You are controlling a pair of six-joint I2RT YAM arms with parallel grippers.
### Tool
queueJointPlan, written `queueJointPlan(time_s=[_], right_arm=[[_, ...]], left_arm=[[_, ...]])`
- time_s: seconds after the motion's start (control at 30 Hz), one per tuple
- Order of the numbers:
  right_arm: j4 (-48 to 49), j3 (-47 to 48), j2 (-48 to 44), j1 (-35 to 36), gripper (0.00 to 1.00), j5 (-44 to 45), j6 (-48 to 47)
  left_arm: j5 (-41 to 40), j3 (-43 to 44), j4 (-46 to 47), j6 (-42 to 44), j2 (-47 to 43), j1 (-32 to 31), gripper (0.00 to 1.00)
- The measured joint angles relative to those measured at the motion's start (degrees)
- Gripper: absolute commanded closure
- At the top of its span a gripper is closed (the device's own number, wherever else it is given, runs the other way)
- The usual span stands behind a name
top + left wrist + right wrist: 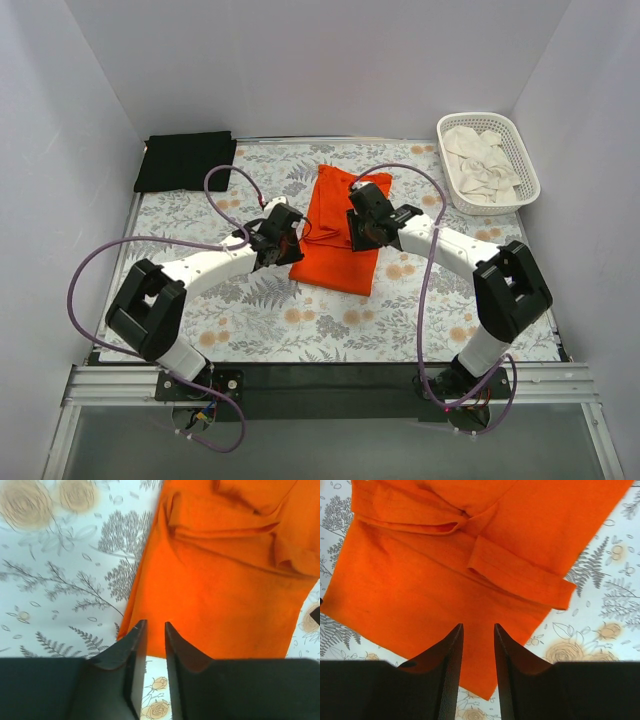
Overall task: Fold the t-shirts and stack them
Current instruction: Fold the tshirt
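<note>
Now orange shirt [335, 255] mid-table, sleeves folded in, long strip. Black shirt [185, 160] folded, far-left corner. Left gripper [155, 626] and right gripper [478, 626] slightly parted, empty, over near end. Best: pinch both hem corners, lift level, fold toward collar.

Bright even light, soft shadows; left wrist view's upper-left corner blurred.

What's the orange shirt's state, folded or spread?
Partly folded. The orange shirt lies as a long narrow strip on the tablecloth, a sleeve turned in over the body; not yet folded short.
</note>
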Motion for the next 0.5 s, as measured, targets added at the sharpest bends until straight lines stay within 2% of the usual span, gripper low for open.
queueJointPlan(time_s=[0.27, 0.5], right_arm=[[1.6, 1.9, 9.2, 0.2, 0.73, -2.9, -3.4], [1.7, 7.8, 15.7, -2.1, 0.73, -3.1, -7.1]], left_arm=[[3.4, -4.6, 1.9, -2.5, 5.9, -0.5, 0.86], [3.9, -6.3, 4.6, -3.4, 5.2, -0.5, 0.87]])
